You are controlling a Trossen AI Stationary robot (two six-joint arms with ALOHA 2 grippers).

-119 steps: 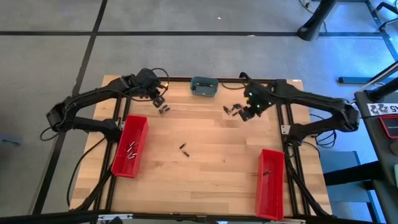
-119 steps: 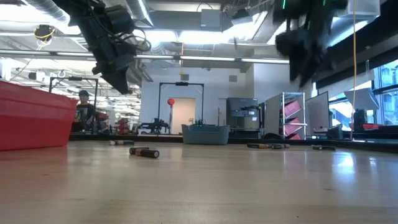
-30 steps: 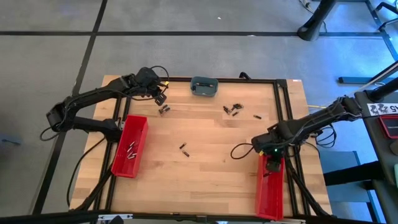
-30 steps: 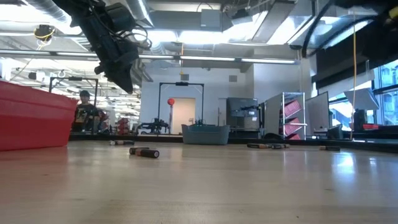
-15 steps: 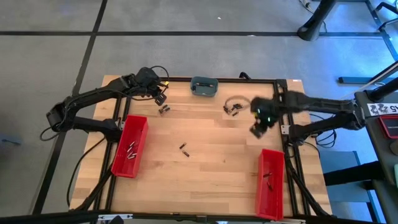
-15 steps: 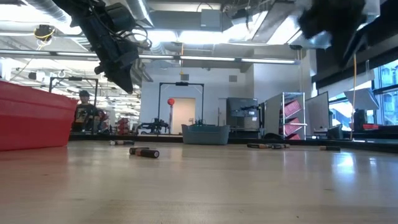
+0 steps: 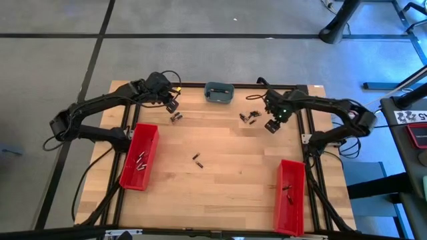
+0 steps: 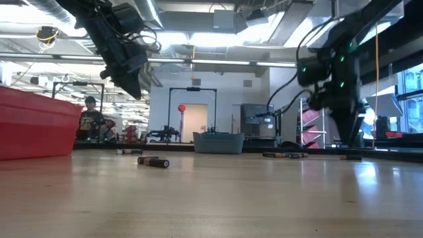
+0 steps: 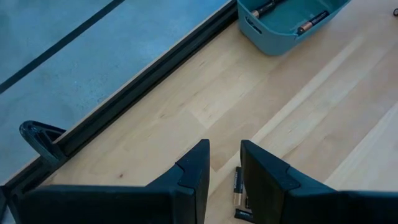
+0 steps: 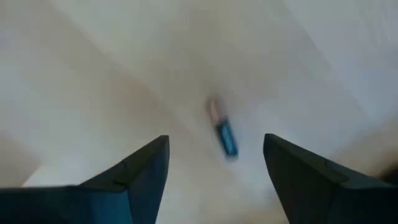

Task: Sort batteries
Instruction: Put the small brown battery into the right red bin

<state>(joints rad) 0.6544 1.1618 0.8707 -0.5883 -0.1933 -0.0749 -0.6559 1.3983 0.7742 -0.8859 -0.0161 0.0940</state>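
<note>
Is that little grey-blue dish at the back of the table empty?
No. The dish holds at least two batteries, seen in the left wrist view.

Table point(image 7: 227, 180): I see pale wood w/ black frame.
Red bins: one point(image 7: 139, 156) at left edge, one point(image 7: 289, 195) at right.
Dish point(image 7: 218, 93): grey-blue, far edge (centre).
Bkgd: person point(image 8: 89, 119), seated.

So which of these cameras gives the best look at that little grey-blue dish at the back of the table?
The left wrist view: the grey-blue dish looks large there, with batteries lying inside. The high view shows only a small rounded shape at the table's far edge. The low view shows its side wall, not the contents. The right wrist view misses it.
</note>
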